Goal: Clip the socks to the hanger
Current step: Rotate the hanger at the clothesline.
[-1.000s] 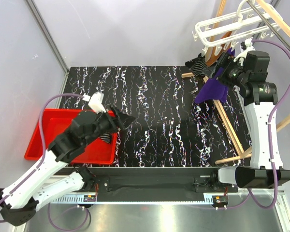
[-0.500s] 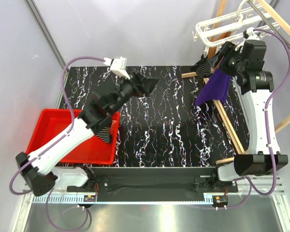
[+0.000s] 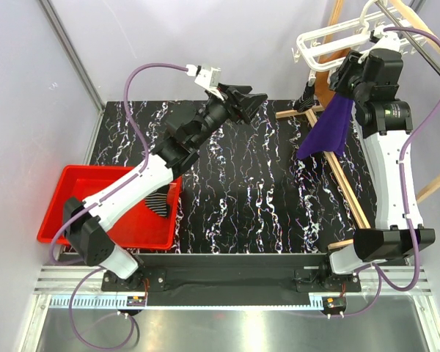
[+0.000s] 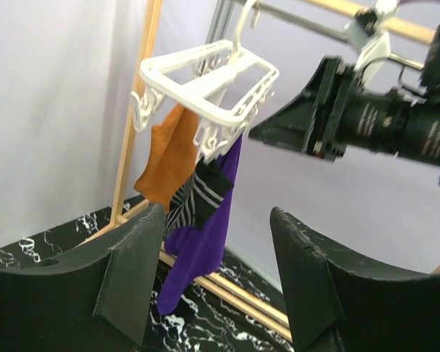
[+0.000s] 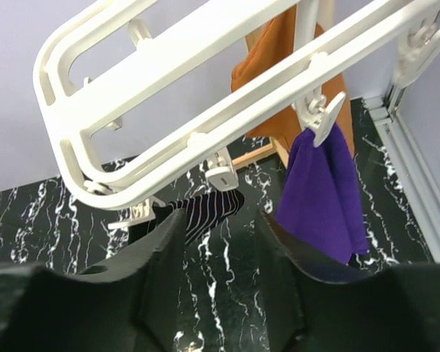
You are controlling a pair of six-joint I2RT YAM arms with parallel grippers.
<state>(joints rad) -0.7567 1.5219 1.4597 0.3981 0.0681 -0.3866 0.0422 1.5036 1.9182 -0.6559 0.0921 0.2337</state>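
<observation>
The white hanger [image 3: 326, 40] hangs at the far right from a wooden rack. One striped black sock [image 3: 306, 97] is clipped under it, seen in the left wrist view [image 4: 199, 192] and the right wrist view [image 5: 209, 209]. A second striped sock [image 3: 158, 204] lies in the red tray [image 3: 81, 220]. My left gripper [image 3: 251, 101] is open and empty, raised over the far middle of the table and pointing at the hanger [image 4: 205, 77]. My right gripper [image 3: 340, 76] is open and empty, just below the hanger frame [image 5: 191, 110].
A purple cloth [image 3: 326, 132] and an orange cloth [image 3: 324, 82] hang from the hanger's clips. The wooden rack's beams [image 3: 348, 191] run along the table's right side. Grey walls close the back and the left.
My left arm has swung up from over the red tray to the far middle, toward the hanger. My right gripper has risen closer to the hanger.
</observation>
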